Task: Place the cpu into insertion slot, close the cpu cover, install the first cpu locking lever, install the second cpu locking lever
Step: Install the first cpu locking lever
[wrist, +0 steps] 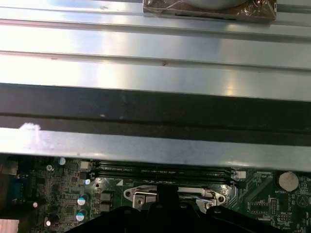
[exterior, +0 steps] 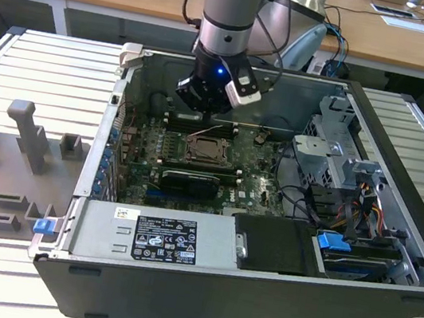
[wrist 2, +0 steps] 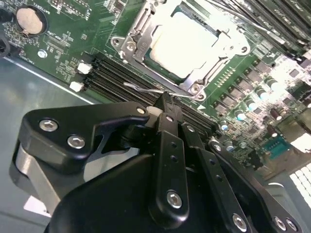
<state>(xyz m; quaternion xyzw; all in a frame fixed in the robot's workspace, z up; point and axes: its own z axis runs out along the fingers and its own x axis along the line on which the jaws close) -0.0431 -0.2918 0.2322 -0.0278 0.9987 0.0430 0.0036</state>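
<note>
The cpu (wrist 2: 187, 41) lies flat in the insertion slot (exterior: 207, 150) on the green motherboard, its pale metal top showing. The silver cpu cover (wrist 2: 137, 30) is folded down around it. In the second wrist view my gripper (wrist 2: 165, 99) is shut, its black fingertips (wrist 2: 167, 114) together just beside the socket's edge. A thin wire locking lever (wrist 2: 143, 88) runs along that edge, and the tips touch or nearly touch its middle. In the exterior view the gripper (exterior: 205, 101) hangs inside the open case, above the socket's far side. The first wrist view catches the socket frame (wrist: 175, 194) past the gripper's dark body.
Black memory slots (wrist 2: 116, 80) run beside the socket, right under the fingertips. The case's back wall (wrist: 155, 73) is close behind the gripper. A black graphics card (exterior: 190, 181), a drive cage (exterior: 334, 154) and the power supply (exterior: 155, 235) crowd the case.
</note>
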